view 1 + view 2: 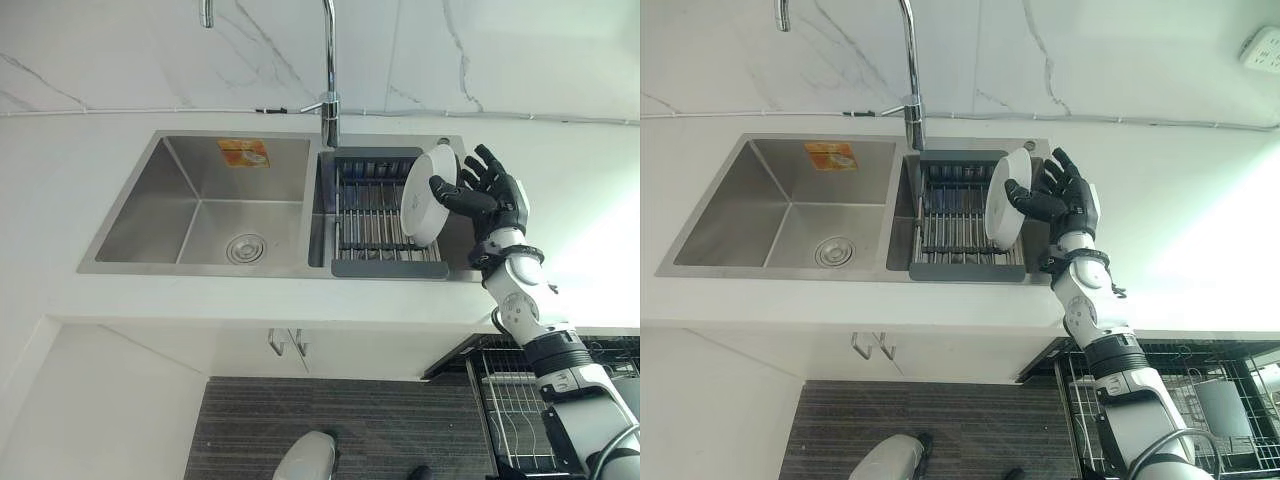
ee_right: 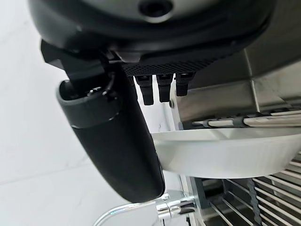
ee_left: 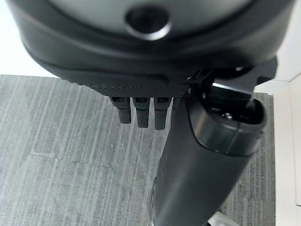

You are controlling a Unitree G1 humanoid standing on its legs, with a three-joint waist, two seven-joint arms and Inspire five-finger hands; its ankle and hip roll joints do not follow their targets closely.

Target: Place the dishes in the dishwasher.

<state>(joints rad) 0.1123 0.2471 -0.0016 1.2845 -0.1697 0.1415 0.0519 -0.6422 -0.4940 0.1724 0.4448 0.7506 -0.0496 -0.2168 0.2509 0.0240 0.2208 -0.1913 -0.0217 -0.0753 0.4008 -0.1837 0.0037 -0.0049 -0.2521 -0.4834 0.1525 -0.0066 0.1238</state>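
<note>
The right hand [image 1: 1055,200] pinched a white plate [image 1: 1006,197] above the sink rack [image 1: 955,225]; that thin thumb grip risked a slip.

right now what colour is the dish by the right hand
White, with a small faint mark on the underside. The dish shows best in the left eye view, between the right hand's open thumb and fingers.

My right arm [image 1: 530,320] was white, built of rounded segments parted by black ribbed collars. Its hand [image 1: 490,192] was dark, with slender black fingers. In the left wrist view my left hand [image 3: 160,70] was glossy black with a textured palm strip.
</note>
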